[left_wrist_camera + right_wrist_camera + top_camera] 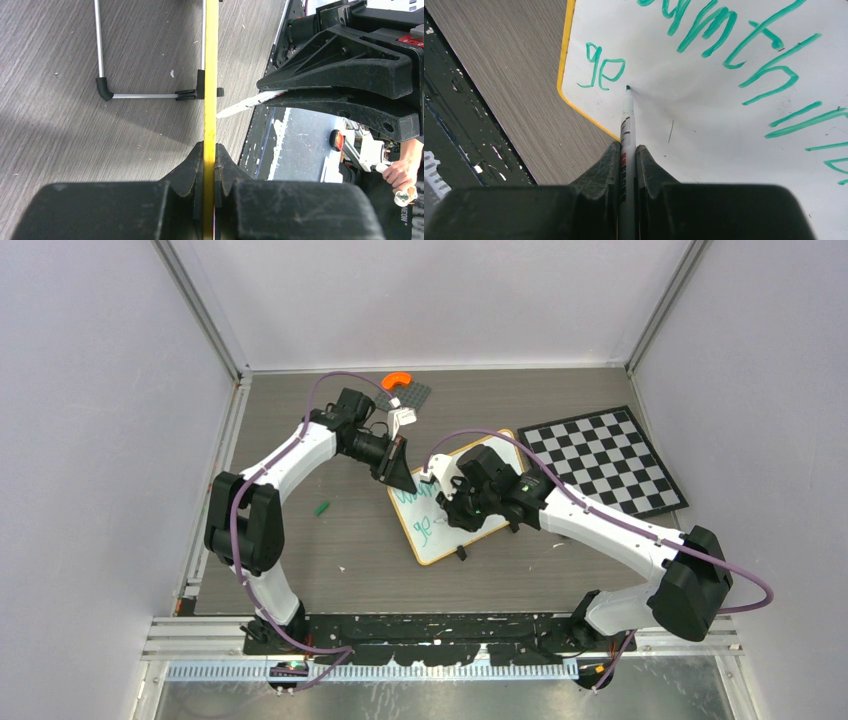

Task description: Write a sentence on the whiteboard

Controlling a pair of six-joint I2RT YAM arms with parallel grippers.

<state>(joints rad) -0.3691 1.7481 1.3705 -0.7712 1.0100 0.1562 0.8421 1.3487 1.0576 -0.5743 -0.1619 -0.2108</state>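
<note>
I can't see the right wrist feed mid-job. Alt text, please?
The right hand clamps a marker whose tip meets the whiteboard just right of green lettering "ge". A longer green line runs above it; the board's yellow frame and wood-grain table lie left.

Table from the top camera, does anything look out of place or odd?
A small green piece, maybe a marker cap, lies loose on the table left of the whiteboard. Nothing else stands out.

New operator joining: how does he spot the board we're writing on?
Start at the middle of the table. The whiteboard sits there, yellow-framed with green lettering, unlike the black-and-white checkerboard on the right arm's side.
</note>
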